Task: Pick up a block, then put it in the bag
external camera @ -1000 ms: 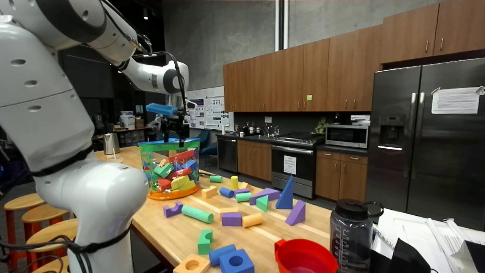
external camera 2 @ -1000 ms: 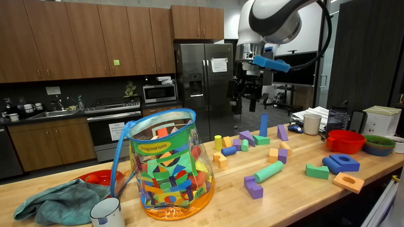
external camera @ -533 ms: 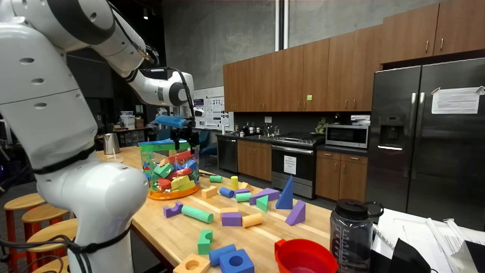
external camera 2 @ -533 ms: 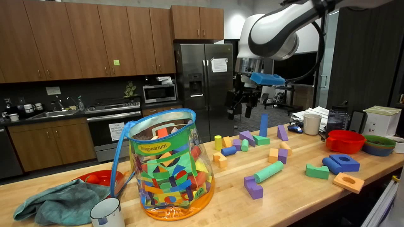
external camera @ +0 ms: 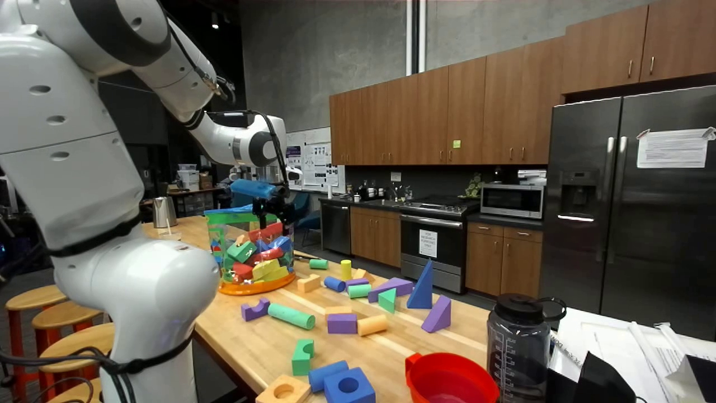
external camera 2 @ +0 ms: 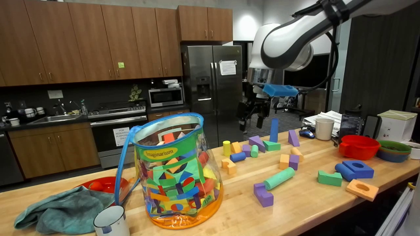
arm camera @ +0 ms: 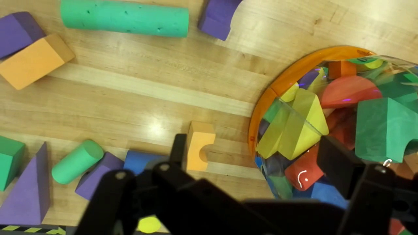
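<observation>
Judging from the gripper, spread wide with nothing seen held, the pick is not yet made, loose blocks being scattered on the table beside the well-filled bag, so lifting and bagging are both left.

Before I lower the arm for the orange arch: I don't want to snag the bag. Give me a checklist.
1. Jaws open and unloaded: ok; they stand apart, gripping nothing.
2. Bag standing on its base, top open: ok.
3. Strap outside the bag: ok; it hangs down the side.
4. Orange arch centred between the jaws: not ok; the wrist view shows it beside one jaw.
5. Bag clear of a straight descent: cannot tell; the other jaw overlaps it in the wrist view, though an exterior view shows a gap.
</observation>
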